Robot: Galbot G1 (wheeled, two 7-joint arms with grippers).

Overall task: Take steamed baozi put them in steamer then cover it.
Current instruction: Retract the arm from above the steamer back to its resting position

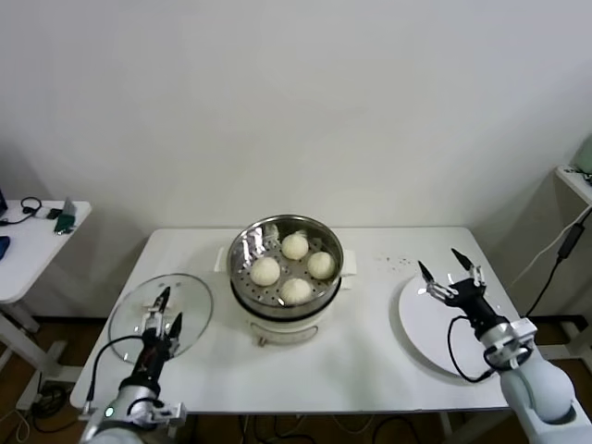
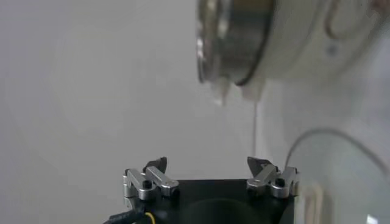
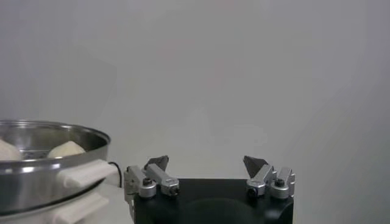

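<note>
The steel steamer [image 1: 277, 309] stands on its cream base at the table's middle. Several cream-white baozi sit on its perforated tray, such as one at the back [image 1: 295, 246] and one at the front [image 1: 296, 290]. The clear glass cover [image 1: 132, 313] lies flat on the table to the left. My left gripper [image 1: 169, 310] is open and empty high above the cover. The left wrist view shows the left gripper [image 2: 207, 164], the steamer [image 2: 244, 36] and the cover [image 2: 341, 176]. My right gripper [image 1: 450, 270] is open and empty above the white plate [image 1: 435, 338].
The right wrist view shows the right gripper [image 3: 206, 161] with the steamer [image 3: 42, 167] and a baozi [image 3: 64, 148] off to one side. A small side table [image 1: 37, 231] with cables stands at far left. A cable hangs at the far right.
</note>
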